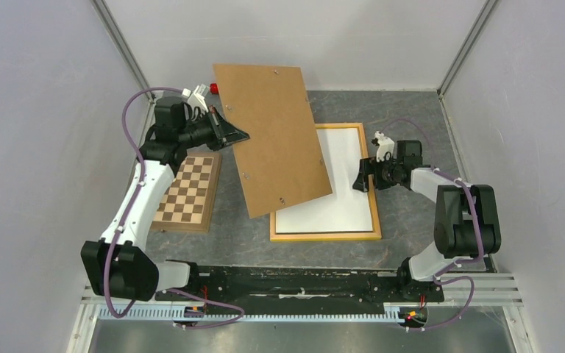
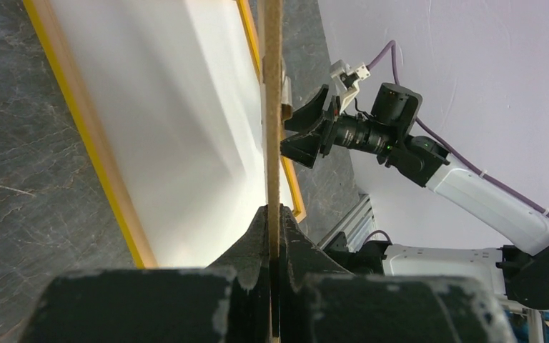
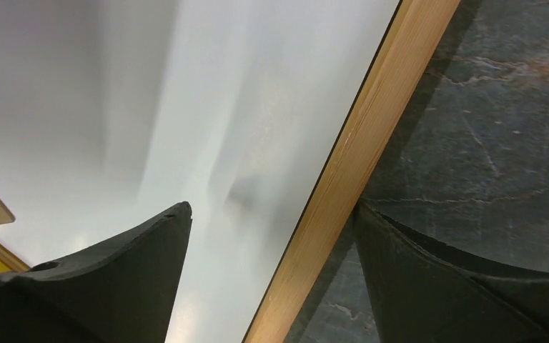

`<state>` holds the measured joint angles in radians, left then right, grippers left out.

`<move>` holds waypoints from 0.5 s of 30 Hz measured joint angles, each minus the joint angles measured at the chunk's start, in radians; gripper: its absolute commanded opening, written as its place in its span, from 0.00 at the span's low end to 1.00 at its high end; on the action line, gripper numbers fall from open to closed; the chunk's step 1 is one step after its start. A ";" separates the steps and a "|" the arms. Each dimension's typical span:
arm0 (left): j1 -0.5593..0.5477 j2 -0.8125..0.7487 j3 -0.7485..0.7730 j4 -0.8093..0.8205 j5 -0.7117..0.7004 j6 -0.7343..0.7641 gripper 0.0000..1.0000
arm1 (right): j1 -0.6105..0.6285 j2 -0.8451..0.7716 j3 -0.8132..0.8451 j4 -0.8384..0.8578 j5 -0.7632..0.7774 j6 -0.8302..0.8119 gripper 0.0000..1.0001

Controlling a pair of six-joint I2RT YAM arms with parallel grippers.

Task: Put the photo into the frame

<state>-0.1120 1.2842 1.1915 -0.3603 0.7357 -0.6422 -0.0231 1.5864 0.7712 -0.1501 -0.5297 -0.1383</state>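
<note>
I am clamping the backing board (image 1: 272, 140) in my left hand (image 1: 232, 134) above the frame (image 1: 324, 237), where the photo (image 1: 338, 195) is seemingly lying white-back-up already, my right hand (image 1: 360, 179) spread astride a rail; only the backing looks left.

The frame (image 1: 325, 236) lies flat on the table (image 1: 239, 232), well to the right of the chessboard (image 1: 187, 193). Its thin rails are yellow-orange wood, and its long sides run front to back. A plain white sheet fills the opening from rail to rail and lies flat. This is probably the photo (image 1: 342, 198) lying face down, since no printed side shows. The far corner nearest the chessboard is hidden under a brown board (image 1: 272, 132).
</note>
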 measured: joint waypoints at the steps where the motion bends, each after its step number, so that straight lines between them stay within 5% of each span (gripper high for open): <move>1: 0.005 0.001 -0.002 0.003 0.002 0.000 0.02 | 0.010 0.000 0.000 0.000 -0.004 0.002 0.86; 15: 0.039 0.191 0.021 0.056 0.089 -0.014 0.02 | 0.006 -0.062 0.003 -0.039 -0.012 -0.004 0.92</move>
<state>-0.0734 1.4754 1.2125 -0.3046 0.8249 -0.6559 -0.0166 1.5242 0.7746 -0.1894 -0.5415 -0.1425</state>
